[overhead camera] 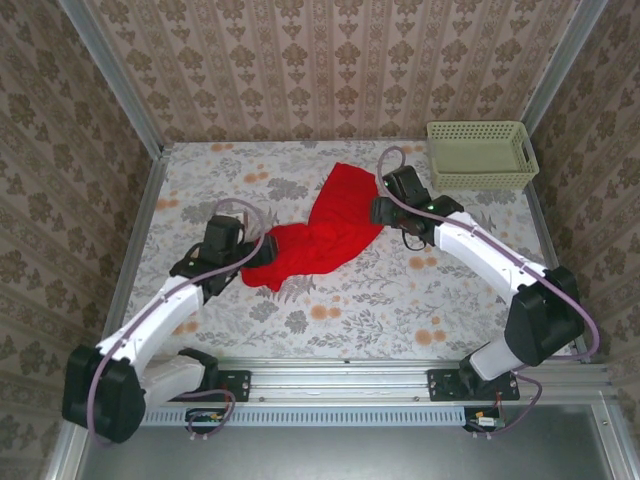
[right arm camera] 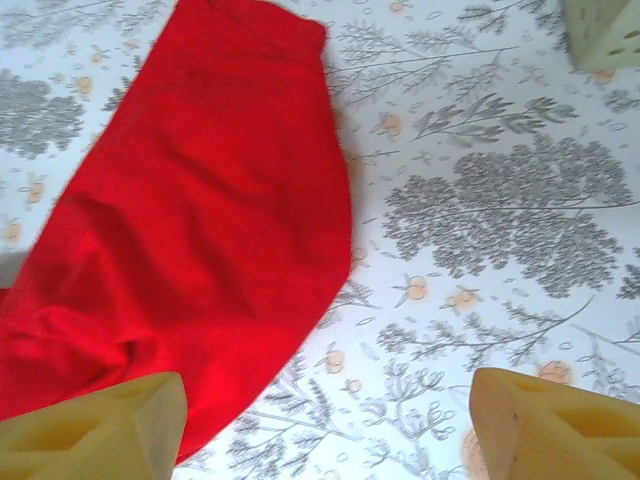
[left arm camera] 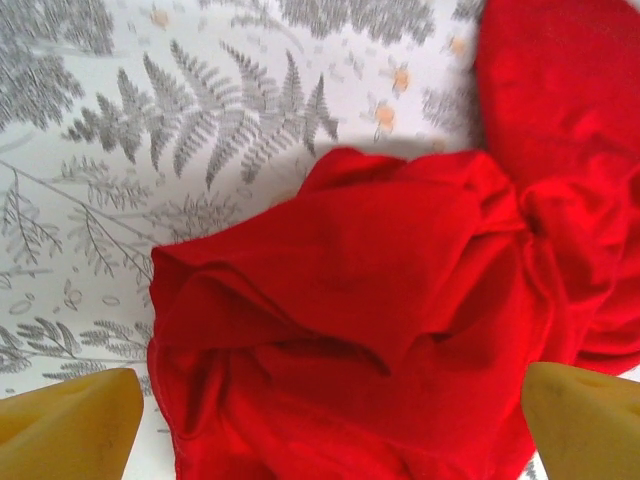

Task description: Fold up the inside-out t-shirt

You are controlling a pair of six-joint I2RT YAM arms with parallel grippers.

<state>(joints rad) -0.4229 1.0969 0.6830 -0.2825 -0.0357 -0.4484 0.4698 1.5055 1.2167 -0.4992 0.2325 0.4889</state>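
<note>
The inside-out t-shirt (overhead camera: 325,228) lies crumpled on the floral table as a bright red diagonal heap, running from the far middle down toward the left. My left gripper (overhead camera: 262,250) is at its near-left end. In the left wrist view the yellow fingers stand wide apart, open (left arm camera: 330,425), over bunched folds of the shirt (left arm camera: 400,300). My right gripper (overhead camera: 380,210) is at the shirt's right edge. It is open (right arm camera: 330,420), its left finger (right arm camera: 100,430) over the cloth's edge (right arm camera: 190,230) and its right finger over bare table. Nothing is held.
A pale green basket (overhead camera: 480,155) stands at the far right corner, and its corner shows in the right wrist view (right arm camera: 605,30). Patterned walls close in the table (overhead camera: 400,290) on three sides. A metal rail with both arm bases runs along the near edge.
</note>
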